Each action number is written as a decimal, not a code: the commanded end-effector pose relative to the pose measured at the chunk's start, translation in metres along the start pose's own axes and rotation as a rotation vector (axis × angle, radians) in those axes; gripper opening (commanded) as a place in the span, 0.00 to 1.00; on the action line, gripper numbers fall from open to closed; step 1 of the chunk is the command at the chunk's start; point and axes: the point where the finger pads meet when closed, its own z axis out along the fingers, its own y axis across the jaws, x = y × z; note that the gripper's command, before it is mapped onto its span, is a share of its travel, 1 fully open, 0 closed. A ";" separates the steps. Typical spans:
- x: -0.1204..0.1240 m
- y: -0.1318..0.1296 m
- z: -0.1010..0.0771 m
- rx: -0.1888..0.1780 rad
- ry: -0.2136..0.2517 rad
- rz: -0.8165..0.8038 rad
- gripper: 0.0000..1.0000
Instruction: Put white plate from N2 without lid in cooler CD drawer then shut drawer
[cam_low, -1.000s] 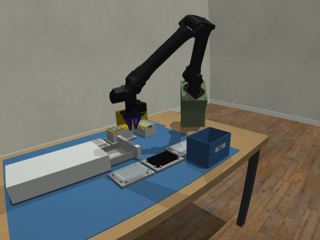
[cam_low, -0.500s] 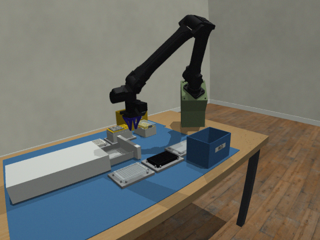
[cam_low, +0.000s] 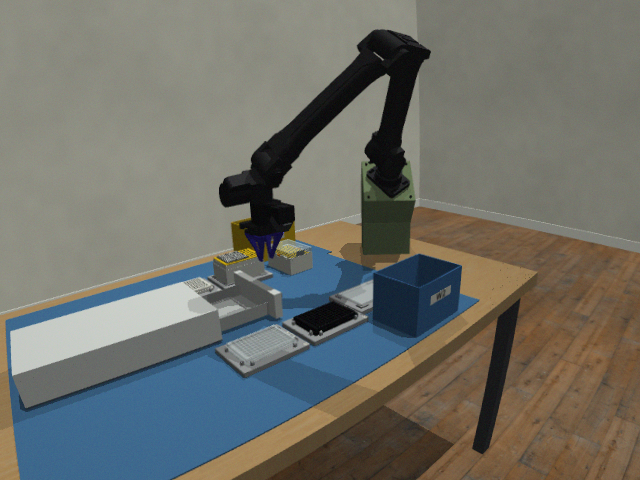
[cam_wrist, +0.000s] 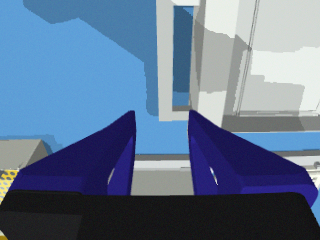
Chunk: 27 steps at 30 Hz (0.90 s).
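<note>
Hovering with nothing held, the dark-blue-fingered gripper (cam_low: 264,246) sits part open above the long grey cooler's open drawer (cam_low: 242,303); the white plate (cam_low: 360,295) lies beside the labelled blue bin (cam_low: 416,299).

One arm (cam_low: 330,103) on one green pedestal (cam_low: 386,227). One cooler (cam_low: 113,335) with one open drawer (cam_low: 248,302). Three nests in a row: one clear plate (cam_low: 263,343), one black plate (cam_low: 324,316), one white plate (cam_low: 356,297). Two bins: one blue (cam_low: 418,299), one yellow (cam_low: 238,229). Two tip boxes (cam_low: 237,263) (cam_low: 292,256).
</note>
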 end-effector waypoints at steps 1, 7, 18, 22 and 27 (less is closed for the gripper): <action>-0.005 -0.024 -0.015 0.048 0.005 -0.042 0.30; -0.005 -0.023 -0.006 0.042 0.001 -0.048 0.30; -0.004 -0.011 0.014 0.016 -0.003 -0.017 0.30; -0.004 -0.008 0.021 0.011 -0.003 -0.013 0.30; -0.003 -0.004 0.027 0.006 -0.003 -0.009 0.30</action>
